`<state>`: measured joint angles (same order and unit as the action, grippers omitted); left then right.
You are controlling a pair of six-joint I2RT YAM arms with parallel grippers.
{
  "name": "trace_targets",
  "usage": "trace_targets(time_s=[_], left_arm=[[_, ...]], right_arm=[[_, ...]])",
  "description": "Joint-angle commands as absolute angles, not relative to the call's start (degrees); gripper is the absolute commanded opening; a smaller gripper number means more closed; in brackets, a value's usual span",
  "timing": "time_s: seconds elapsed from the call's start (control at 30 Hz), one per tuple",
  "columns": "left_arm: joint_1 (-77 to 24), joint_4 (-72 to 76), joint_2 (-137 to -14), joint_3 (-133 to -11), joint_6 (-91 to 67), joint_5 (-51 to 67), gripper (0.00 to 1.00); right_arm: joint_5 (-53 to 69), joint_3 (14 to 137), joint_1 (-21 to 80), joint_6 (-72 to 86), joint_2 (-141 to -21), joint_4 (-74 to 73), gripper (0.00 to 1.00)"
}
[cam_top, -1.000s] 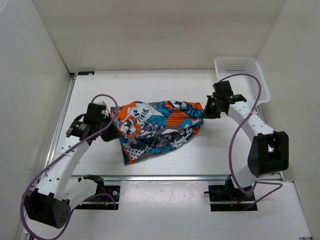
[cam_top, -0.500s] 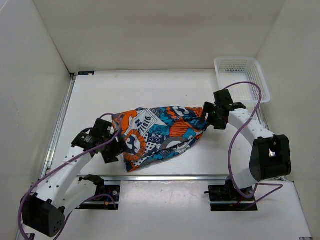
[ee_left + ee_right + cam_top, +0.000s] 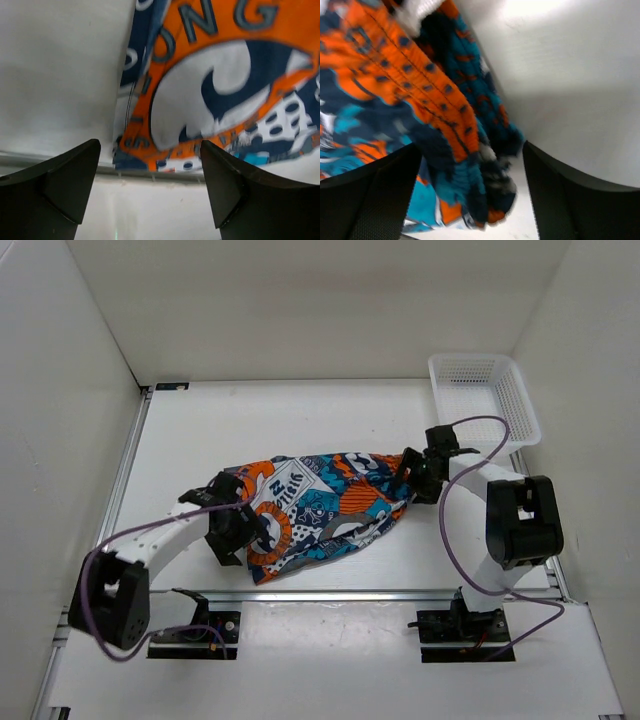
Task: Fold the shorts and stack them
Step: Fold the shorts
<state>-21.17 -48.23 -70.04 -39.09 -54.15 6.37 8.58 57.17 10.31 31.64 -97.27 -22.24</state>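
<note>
The shorts, printed in orange, blue, navy and white, lie in a folded heap on the table near its front rail. My left gripper stands open at their left end. In the left wrist view its fingers are wide apart just short of the orange hem of the shorts, and nothing is between them. My right gripper is open at the right end of the shorts. In the right wrist view the bunched edge of the shorts lies loose between the spread fingers.
A white plastic mesh basket stands at the back right corner of the table. White walls close in the left, back and right sides. A metal rail runs along the front edge, just below the shorts.
Both grippers were shut on the ends of the shorts and have opened. The shorts came toward the front rail and now lie loose. Both arms pulled in closer.
</note>
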Motion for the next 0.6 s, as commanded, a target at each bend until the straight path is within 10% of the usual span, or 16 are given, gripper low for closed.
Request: trace_targets(time_s=[0.0,0.13,0.23,0.57], left_arm=[[-20.92,-41.58,-74.25,-39.46,-55.81,4.57,0.90],[-18.99,-39.56,-83.29,-44.28,-54.24,2.38,0.77],[-17.06,-39.02,-89.70,-49.89,-50.82,1.68,0.71],[-12.22,-39.64,-102.22,-65.56,-41.40,3.34,0.69]], right_arm=[[13.62,56.25,10.20,35.32,-100.01,-16.18,0.84],[12.31,55.72,10.20,38.14,-100.63,-14.94,0.29],[10.91,54.41,10.20,41.13,-99.23,-14.94,0.10],[3.53,41.76,12.21,50.36,-89.48,-13.53,0.00]])
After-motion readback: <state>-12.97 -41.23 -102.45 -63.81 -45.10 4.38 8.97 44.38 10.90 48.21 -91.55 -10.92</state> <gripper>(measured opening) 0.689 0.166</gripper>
